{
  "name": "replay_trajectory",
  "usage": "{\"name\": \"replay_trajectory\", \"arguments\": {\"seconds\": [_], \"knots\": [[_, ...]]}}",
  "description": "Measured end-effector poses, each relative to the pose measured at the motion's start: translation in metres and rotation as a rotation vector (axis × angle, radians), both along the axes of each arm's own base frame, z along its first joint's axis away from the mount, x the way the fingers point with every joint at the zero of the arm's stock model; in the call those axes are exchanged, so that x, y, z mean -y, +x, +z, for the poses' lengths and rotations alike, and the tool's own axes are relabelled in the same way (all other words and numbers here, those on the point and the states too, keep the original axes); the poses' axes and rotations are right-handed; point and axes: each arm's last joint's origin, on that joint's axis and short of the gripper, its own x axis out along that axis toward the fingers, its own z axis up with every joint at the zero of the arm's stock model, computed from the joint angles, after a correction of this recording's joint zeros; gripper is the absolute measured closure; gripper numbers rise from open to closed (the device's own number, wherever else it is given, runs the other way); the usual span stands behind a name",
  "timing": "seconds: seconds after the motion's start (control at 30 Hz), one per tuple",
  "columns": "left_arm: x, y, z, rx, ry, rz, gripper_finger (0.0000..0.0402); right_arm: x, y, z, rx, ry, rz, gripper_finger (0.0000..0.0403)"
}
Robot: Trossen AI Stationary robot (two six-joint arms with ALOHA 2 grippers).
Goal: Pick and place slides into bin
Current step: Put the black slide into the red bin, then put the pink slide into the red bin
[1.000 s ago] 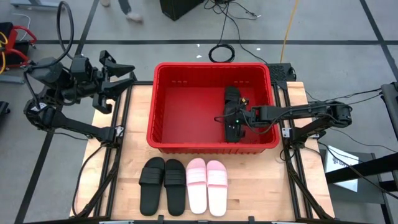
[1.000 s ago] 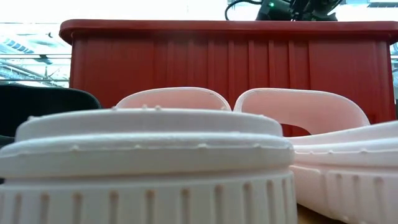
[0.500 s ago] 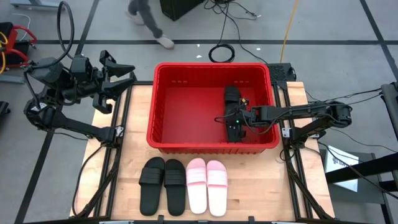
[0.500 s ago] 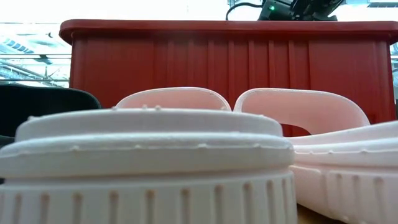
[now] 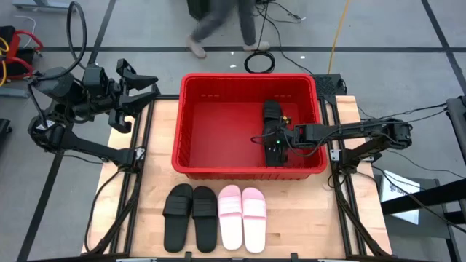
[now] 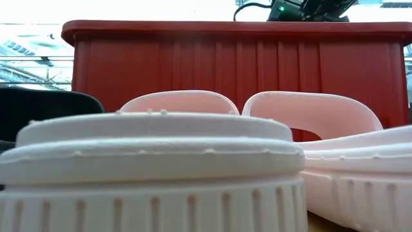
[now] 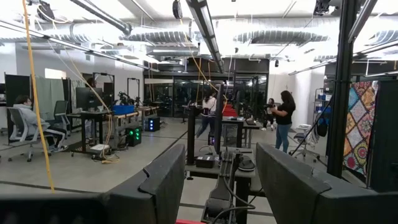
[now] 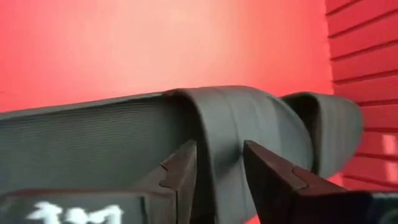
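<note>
right end effector (image 5: 274, 140): inside the bin (image 5: 191, 138), low over the black slide (image 5: 271, 116) by its right wall. In the right wrist view its fingers (image 8: 180, 171) stand a little apart on either side of a slide's strap (image 8: 239, 124), close to it; whether they still pinch it I cannot tell.
what changed: the fingers have parted from a tight squeeze within the last second, while the arm has kept its place in the high view. I read that as the release.
meaning for the task: this slide now looks delivered. It is the only slide I see in the bin.
left end effector (image 5: 138, 89): parked off the desk's far left corner, fingers half open, holding nothing, unmoved.
slides left: a black pair (image 5: 191, 216) and a pink pair (image 5: 242, 217) lie side by side on the desk (image 5: 306, 211) in front of the bin, untouched.
low view: pink slides (image 6: 193, 161) fill the foreground, the bin's wall (image 6: 232, 58) behind; same as before.
other difference: a person (image 5: 222, 22) walking on the floor beyond the desk has moved further right.
next, as a guess: lift clear of the strap, then go for a slide on the desk.
</note>
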Motion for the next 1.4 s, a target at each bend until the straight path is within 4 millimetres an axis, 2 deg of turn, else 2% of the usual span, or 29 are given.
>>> {"name": "replay_trajectory", "arguments": {"seconds": [0.23,1.0,1.23,1.4], "knots": [[0.0,0.0,0.0,0.0,0.0,0.0,0.0199,-0.001,-0.002,0.0,0.0,0.04,-0.033,0.0254],[0.0,0.0,-0.001,-0.007,0.006,0.001,0.0199,-0.009,-0.025,0.034,0.147,0.189,-0.001,0.0239],[0.0,0.0,-0.001,-0.008,0.006,0.001,0.0199,-0.012,-0.028,0.046,0.285,0.327,-0.045,0.0242],[0.0,0.0,-0.001,-0.007,0.006,0.001,0.0199,-0.012,-0.022,0.065,0.517,0.411,-0.085,0.0243]]}}
